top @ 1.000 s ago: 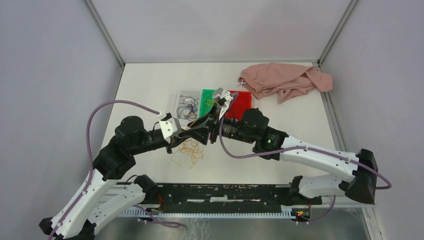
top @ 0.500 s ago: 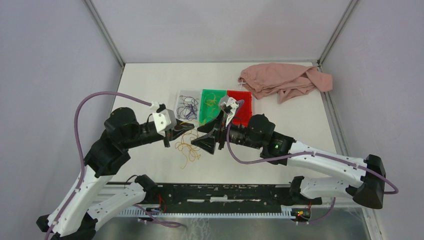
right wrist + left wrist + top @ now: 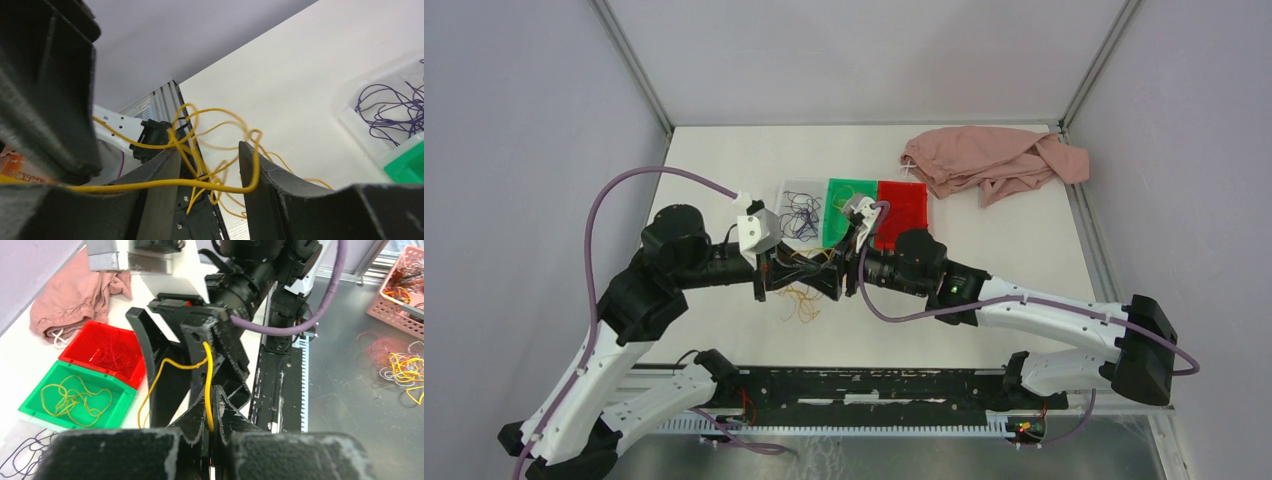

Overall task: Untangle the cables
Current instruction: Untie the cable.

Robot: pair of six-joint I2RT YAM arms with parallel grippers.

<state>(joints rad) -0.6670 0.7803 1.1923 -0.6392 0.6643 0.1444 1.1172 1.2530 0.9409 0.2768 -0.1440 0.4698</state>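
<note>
The cables show as a yellow tangle (image 3: 804, 300) hanging in the air under both grippers. My left gripper (image 3: 786, 274) (image 3: 211, 407) is shut on one yellow cable (image 3: 208, 370), which rises from its tips toward the right gripper's fingers (image 3: 216, 340). My right gripper (image 3: 832, 276) (image 3: 207, 167) is open and faces the left one tip to tip. A yellow strand (image 3: 200, 184) crosses the gap between its jaws and hooks round one finger (image 3: 265, 175). More yellow loops (image 3: 200, 135) hang beyond it. Sorted cables lie in the trays.
Three trays sit side by side behind the grippers: a clear tray (image 3: 796, 205) with purple cables (image 3: 395, 107), a green tray (image 3: 842, 190) (image 3: 75, 395) with yellow ones, and a red tray (image 3: 904, 205) (image 3: 102, 352). A pink cloth (image 3: 994, 160) lies at the back right.
The two grippers have come together over the yellow tangle. The right gripper now has the strand held by the left one between its open jaws, which stand wider than before.
</note>
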